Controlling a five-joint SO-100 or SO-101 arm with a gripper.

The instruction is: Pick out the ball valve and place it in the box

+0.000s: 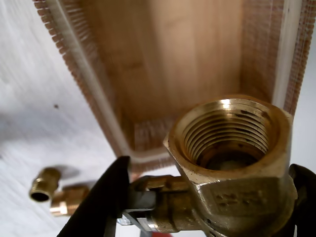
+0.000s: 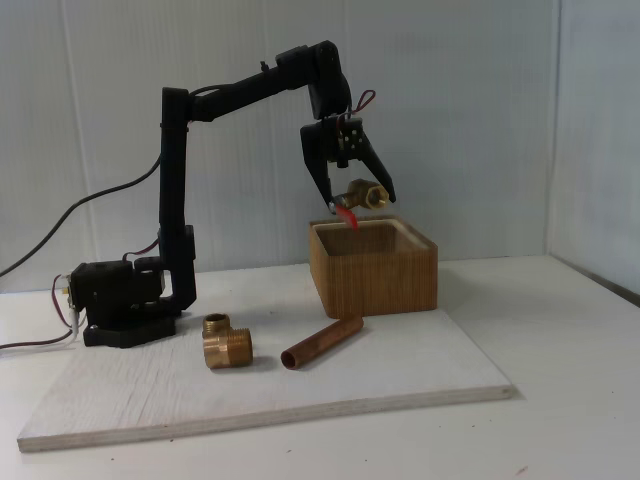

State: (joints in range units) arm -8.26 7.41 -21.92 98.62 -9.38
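The black arm (image 2: 175,200) is standing on its base at the left end of the white board on the counter, its lower link rising straight up and its upper link reaching rightward and slightly upward. The wrist is bending down from the highest joint, so the claw (image 2: 362,200) is pointing downward. Its 2 fingers are gripping the ball valve (image 2: 366,194) in the air. In the wrist view the dark fingers (image 1: 101,205) are flanking the brass body.

The claw (image 2: 360,198) holds the ball valve (image 2: 364,196) just above the box (image 2: 373,268).
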